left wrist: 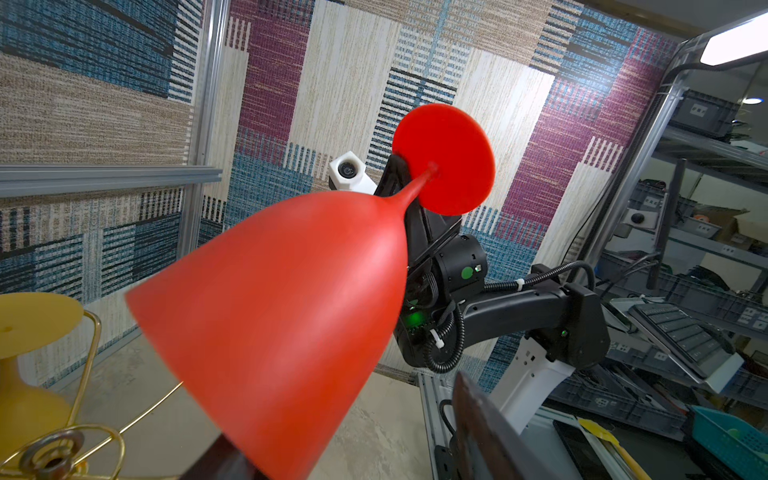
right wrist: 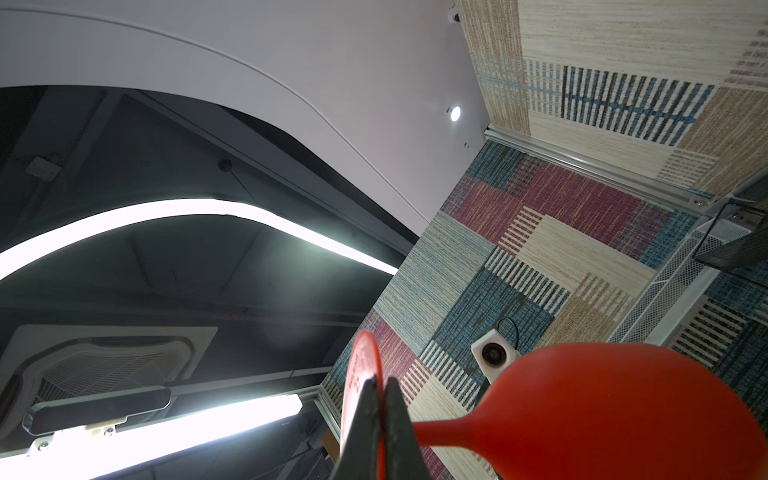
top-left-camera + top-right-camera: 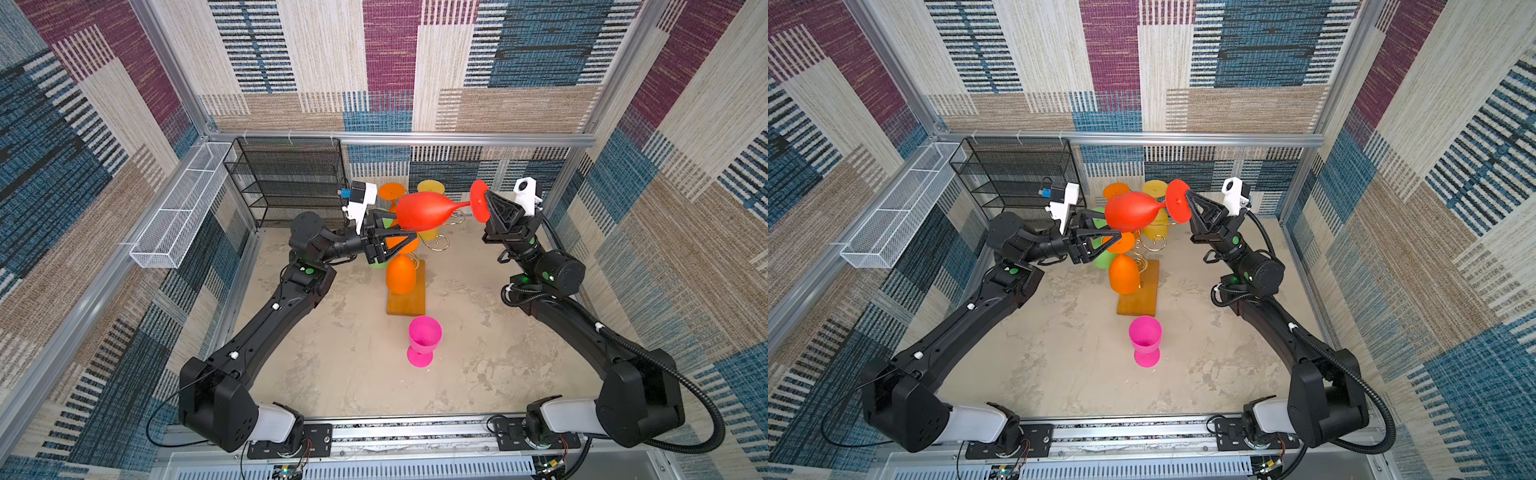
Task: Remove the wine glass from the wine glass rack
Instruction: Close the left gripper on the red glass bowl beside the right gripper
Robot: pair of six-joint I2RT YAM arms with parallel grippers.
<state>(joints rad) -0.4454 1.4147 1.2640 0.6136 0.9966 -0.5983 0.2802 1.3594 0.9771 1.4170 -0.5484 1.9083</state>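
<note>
A red wine glass hangs sideways in the air above the wine glass rack, a gold wire stand on a wooden base. My right gripper is shut on the edge of the glass's foot disc. My left gripper straddles the bowl with its jaws open. One finger stands apart from the bowl with a clear gap; the other lies against it.
Orange, yellow and green glasses hang on the rack. A pink glass stands upright on the table in front of the base. A black mesh shelf and a white wire basket are at the back left.
</note>
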